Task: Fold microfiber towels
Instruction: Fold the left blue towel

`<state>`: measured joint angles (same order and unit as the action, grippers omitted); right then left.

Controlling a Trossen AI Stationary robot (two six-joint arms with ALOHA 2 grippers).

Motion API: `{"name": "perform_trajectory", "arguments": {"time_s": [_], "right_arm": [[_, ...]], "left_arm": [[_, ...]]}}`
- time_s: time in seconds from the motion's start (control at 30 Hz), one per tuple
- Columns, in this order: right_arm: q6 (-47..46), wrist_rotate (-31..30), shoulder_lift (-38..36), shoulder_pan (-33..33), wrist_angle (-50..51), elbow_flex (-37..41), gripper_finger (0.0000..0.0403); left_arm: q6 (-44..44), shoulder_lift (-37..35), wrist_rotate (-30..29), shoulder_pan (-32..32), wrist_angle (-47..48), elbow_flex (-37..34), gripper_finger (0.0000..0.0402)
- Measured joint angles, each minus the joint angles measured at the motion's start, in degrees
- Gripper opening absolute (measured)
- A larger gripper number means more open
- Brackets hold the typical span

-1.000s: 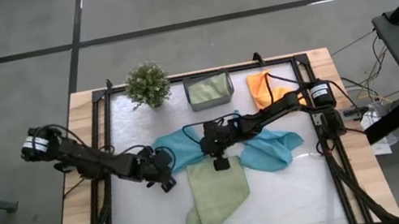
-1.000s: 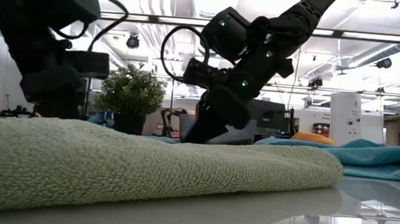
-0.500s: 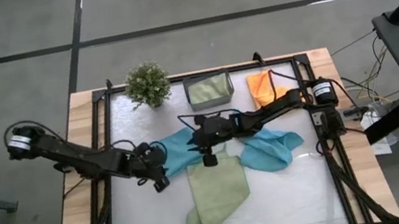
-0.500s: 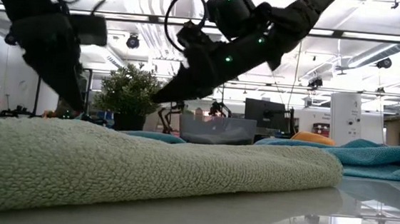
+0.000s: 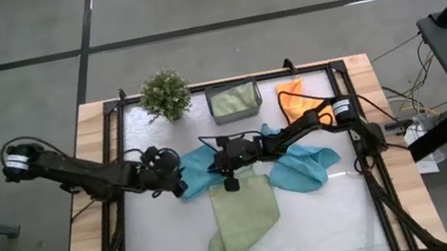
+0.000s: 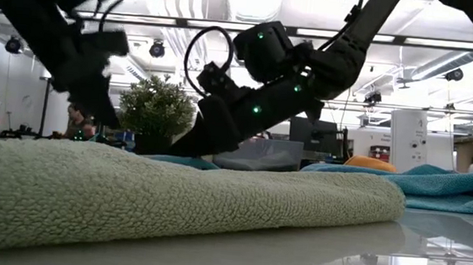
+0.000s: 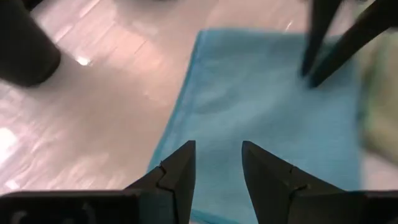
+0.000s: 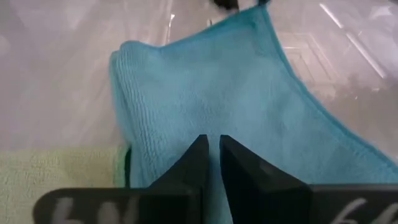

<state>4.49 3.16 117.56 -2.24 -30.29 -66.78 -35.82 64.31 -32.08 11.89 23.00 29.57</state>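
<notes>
— Where is the teal-blue towel (image 5: 203,164) found?
— Flat on the desk (image 5: 341,215), mid-table. It is soft and floppy; a corner should be pinched.
— The fingers?
— Left gripper (image 7: 214,163) is held slightly open over it, empty. Right gripper (image 8: 212,152) is nearly closed, nothing gripped.

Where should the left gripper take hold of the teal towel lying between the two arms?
Probably at the teal towel's bare left edge, coming from the left gripper's own side: that edge lies flat and unobstructed, while the right gripper sits over the opposite end.

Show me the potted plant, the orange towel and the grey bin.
potted plant (image 5: 165,94), high view, middle of its foliage.
orange towel (image 5: 292,97), high view, bare upper part.
grey bin (image 5: 216,118), high view, its left front rim.
</notes>
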Motion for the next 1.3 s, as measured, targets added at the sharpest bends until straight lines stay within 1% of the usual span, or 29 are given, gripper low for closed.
{"name": "perform_trajectory", "arguments": {"time_s": [0.2, 0.3, 0.37, 0.47, 0.57, 0.67, 0.8, 0.93, 1.07, 1.2, 1.3], "right_arm": [[0.65, 0.02, 0.02, 0.0, 0.59, -0.03, 0.0012], [0.87, 0.02, 0.02, 0.0, 1.26, -0.03, 0.0009], [0.9, 0.02, -0.06, 0.0, 1.83, -0.06, 0.0009], [1.56, -0.03, -1.3, -0.18, 3.83, -0.14, 0.0009], [1.77, -0.09, -3.49, -0.66, 5.4, -0.16, 0.0009], [2.12, -0.21, -5.54, -1.24, 7.63, -0.2, 0.0009], [4.42, -0.35, -7.99, -1.71, 10.84, -0.22, 0.0009], [4.47, -0.22, -8.88, -1.91, 11.59, -0.13, 0.0009], [4.26, -0.24, -8.84, -1.95, 11.66, -0.03, 0.0009], [4.07, -0.22, -8.82, -1.92, 11.53, -0.01, 0.0009], [4.0, -0.22, -8.81, -1.92, 11.19, -0.01, 0.0009]], "left_arm": [[-4.71, 5.55, -0.09, -2.17, 0.97, -2.0, 0.0116], [-7.43, 8.66, 0.35, -2.27, 4.41, -1.9, 0.0116], [-7.76, 10.07, 0.76, -2.24, 5.73, -1.4, 0.0116], [-7.14, 10.58, 1.61, -2.27, 6.61, -0.39, 0.0116], [-5.69, 9.35, 3.33, -2.27, 7.72, 0.72, 0.0116], [-1.42, 6.51, 7.62, -2.17, 7.98, 1.53, 0.0116], [6.75, 3.01, 15.19, -2.02, 6.1, 1.93, 0.0116], [8.69, 1.23, 17.37, -1.61, 4.36, 1.91, 0.0116], [9.74, 1.24, 22.13, -0.33, 1.27, 1.89, 0.0116], [10.38, 3.65, 22.47, 1.31, -3.76, 1.85, 0.0116], [10.76, 7.85, 22.54, 2.62, -8.59, 1.84, 0.0116]]}}
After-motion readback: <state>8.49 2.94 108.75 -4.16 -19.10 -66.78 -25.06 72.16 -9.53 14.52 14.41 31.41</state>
